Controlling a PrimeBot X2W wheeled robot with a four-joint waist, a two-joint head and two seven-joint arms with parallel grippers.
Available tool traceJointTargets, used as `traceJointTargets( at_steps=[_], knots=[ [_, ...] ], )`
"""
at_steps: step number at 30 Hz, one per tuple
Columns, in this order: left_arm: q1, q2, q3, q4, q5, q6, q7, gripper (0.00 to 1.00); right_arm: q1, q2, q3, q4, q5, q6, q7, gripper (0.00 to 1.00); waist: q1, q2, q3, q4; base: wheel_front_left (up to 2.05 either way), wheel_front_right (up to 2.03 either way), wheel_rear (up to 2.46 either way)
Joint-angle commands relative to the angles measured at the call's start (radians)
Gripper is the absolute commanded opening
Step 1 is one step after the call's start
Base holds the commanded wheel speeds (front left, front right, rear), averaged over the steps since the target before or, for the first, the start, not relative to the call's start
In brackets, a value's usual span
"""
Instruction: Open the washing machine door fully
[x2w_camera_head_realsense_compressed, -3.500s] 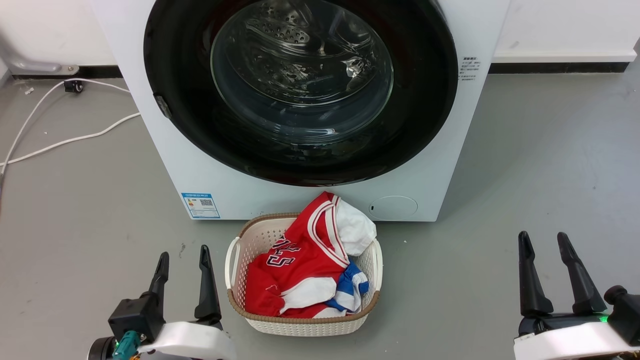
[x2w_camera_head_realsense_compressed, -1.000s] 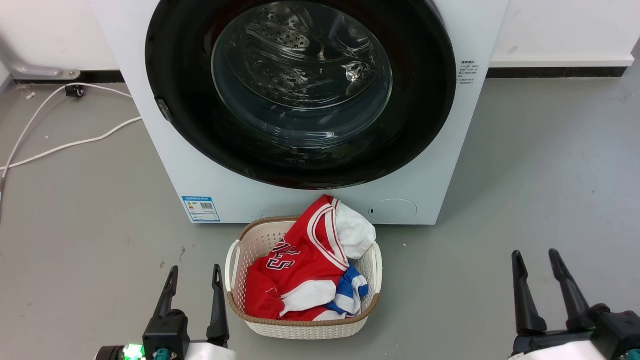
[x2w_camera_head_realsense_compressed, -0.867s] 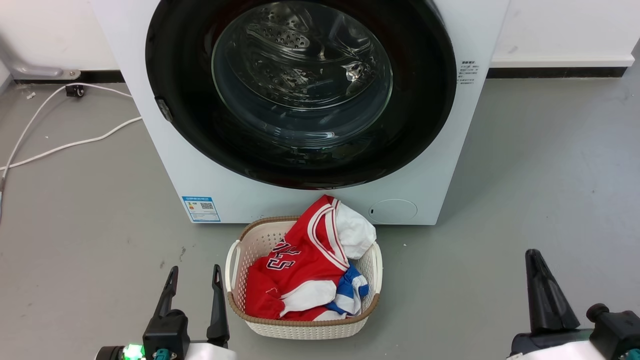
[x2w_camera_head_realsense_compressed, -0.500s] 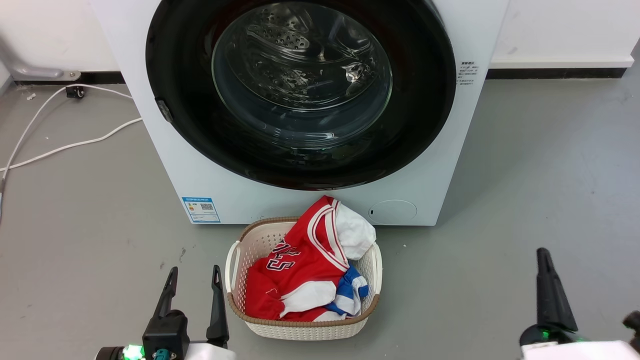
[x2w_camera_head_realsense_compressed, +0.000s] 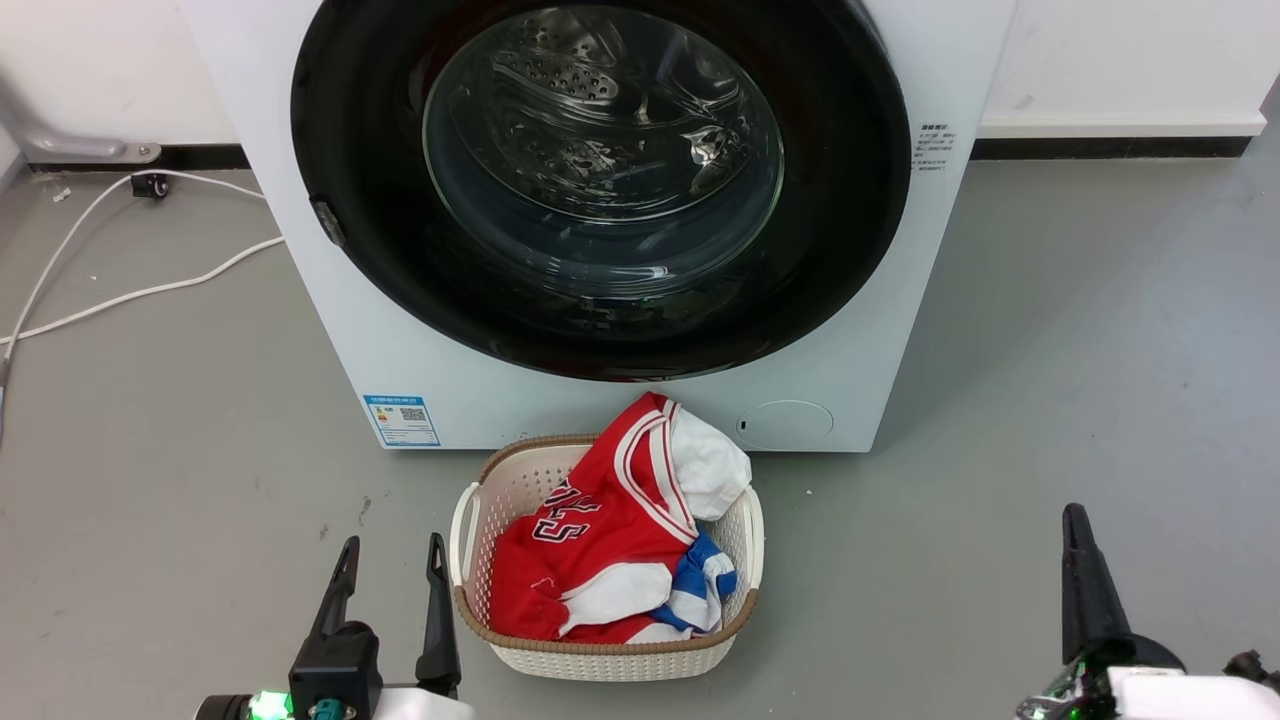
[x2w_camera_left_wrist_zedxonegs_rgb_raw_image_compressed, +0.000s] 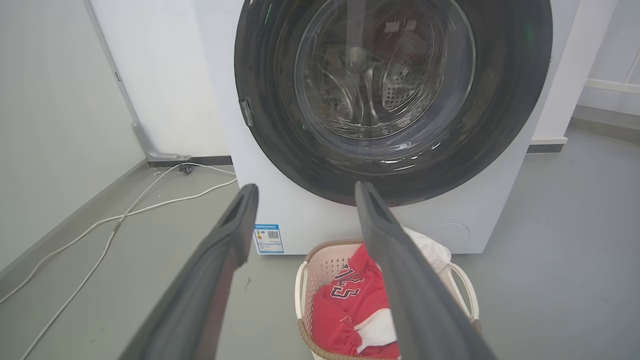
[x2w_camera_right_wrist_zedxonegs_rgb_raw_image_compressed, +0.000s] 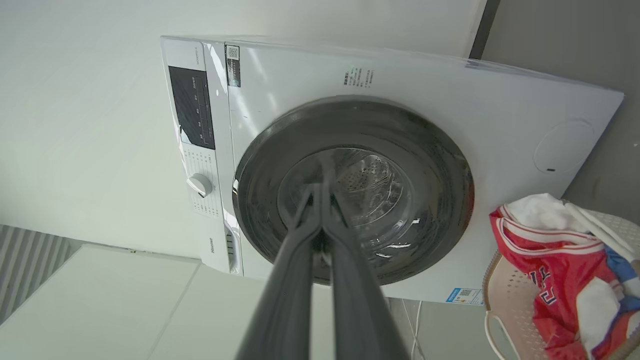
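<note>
Black washing machine door (x2w_camera_head_realsense_compressed: 600, 180) is shut; I think better to hook its catch (x2w_camera_head_realsense_compressed: 326, 216) at nine o'clock and pull slowly outward. Left fingers (x2w_camera_head_realsense_compressed: 437, 600) are apart, right fingers (x2w_camera_right_wrist_zedxonegs_rgb_raw_image_compressed: 295, 270) together.

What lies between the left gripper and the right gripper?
In the head view, a laundry basket of clothes lies between the left gripper and the right gripper.

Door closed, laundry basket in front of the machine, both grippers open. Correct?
No: the right gripper is shut, its fingers meeting at the tips in the right wrist view. Only the left gripper is open. The door is closed and the basket sits in front of the machine.
</note>
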Motion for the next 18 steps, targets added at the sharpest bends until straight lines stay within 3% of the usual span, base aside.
traceJointTargets(
  at_steps=[1,8,18],
  knots=[
    [0.006,-0.002,0.003,-0.001,-0.001,0.003,-0.003,1.0,-0.008,-0.01,-0.008,-0.015,0.042,0.0,0.022,0.0,0.0,0.0,0.0,0.0,0.0,0.0,0.0],
    [0.009,-0.002,0.006,-0.005,0.003,0.004,-0.003,1.0,0.026,-0.021,-0.064,-0.062,0.214,0.0,0.183,0.0,0.0,0.0,0.003,-0.002,0.0,0.0,0.0],
    [0.008,-0.002,0.007,-0.006,0.009,-0.001,-0.003,1.0,0.043,-0.007,-0.102,-0.06,0.206,0.0,0.313,0.0,0.0,0.0,0.007,-0.002,0.0,0.0,0.0]
  ],
)
